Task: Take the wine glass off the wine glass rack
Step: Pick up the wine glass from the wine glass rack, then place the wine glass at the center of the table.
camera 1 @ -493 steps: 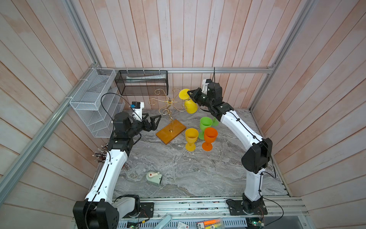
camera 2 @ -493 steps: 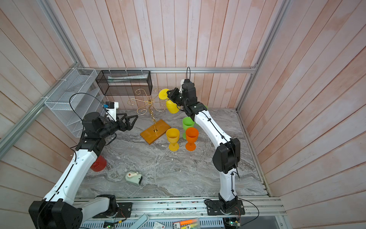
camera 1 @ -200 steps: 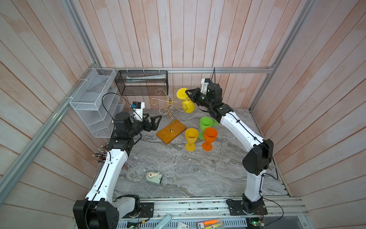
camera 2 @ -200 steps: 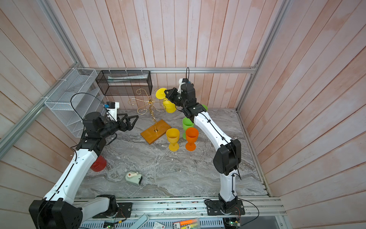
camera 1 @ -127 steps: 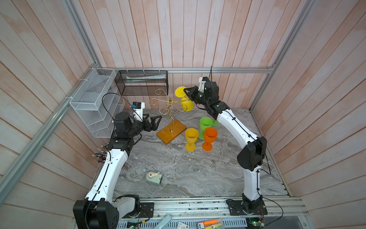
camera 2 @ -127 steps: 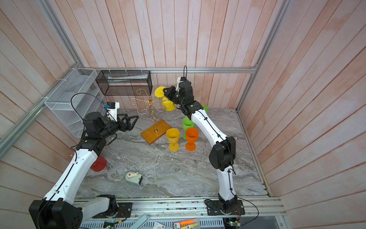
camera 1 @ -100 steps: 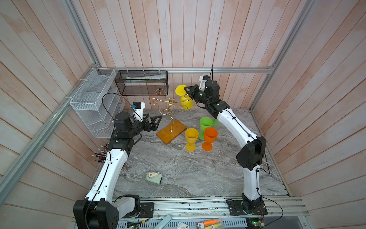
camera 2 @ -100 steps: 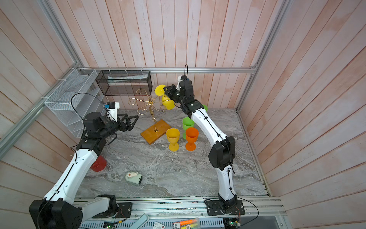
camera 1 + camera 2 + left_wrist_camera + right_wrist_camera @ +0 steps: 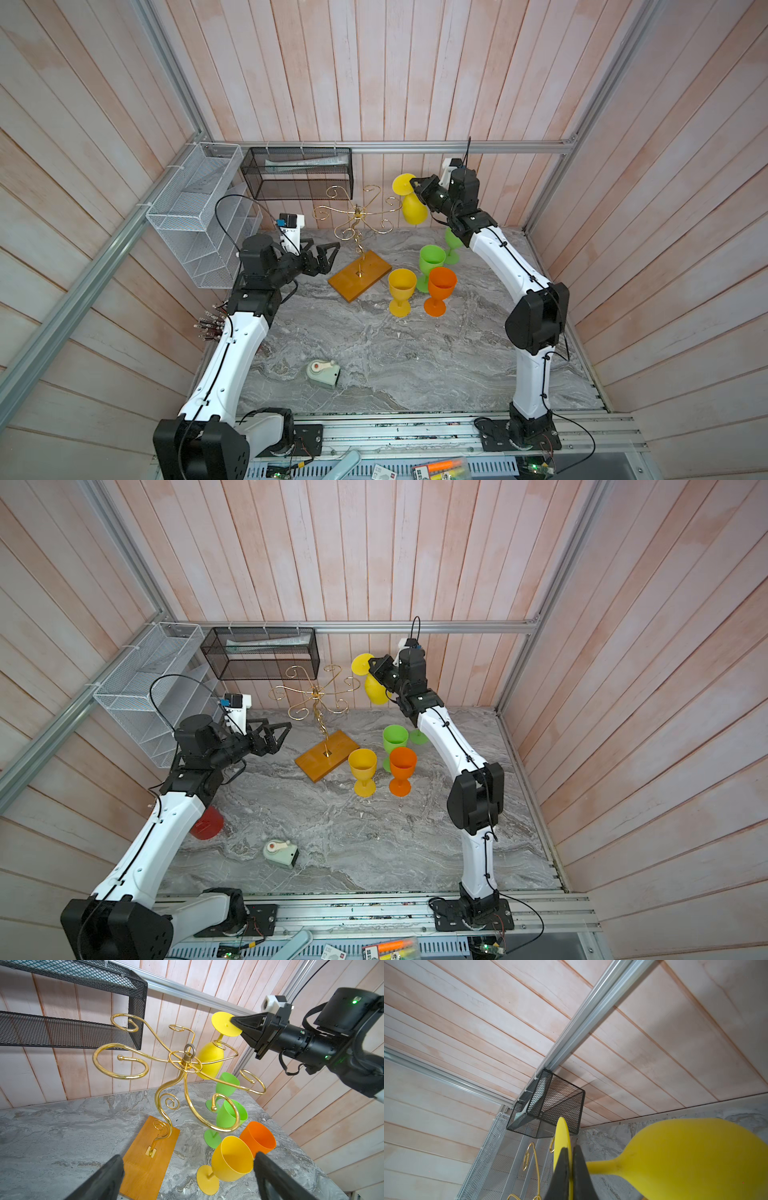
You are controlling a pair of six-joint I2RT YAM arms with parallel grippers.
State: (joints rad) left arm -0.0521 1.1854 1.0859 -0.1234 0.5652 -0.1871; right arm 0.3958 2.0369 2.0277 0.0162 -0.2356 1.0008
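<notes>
The wine glass [image 9: 413, 210] is yellow and hangs upside down, its bowl below and its round foot on top, near the back wall. The right gripper [image 9: 413, 183] has its jaws closed flat on the edge of this foot, which the right wrist view shows clearly. The glass is just beside the outer curl of the wine glass rack [image 9: 357, 214], on the robot's right side of it. In the left wrist view one gold curl crosses in front of the stem, so I cannot tell if the stem is fully out of the curl or only at its mouth.

I judge that the grasp is done and the pulling away is nearly done. What is left is to carry the glass clear and probably to set it on the marble table [image 9: 374, 353], where four other glasses [image 9: 441, 286] stand near the rack's orange-brown base [image 9: 359, 276].

The left gripper [image 9: 324, 253] is wide open, holds nothing, and hovers near the base.
</notes>
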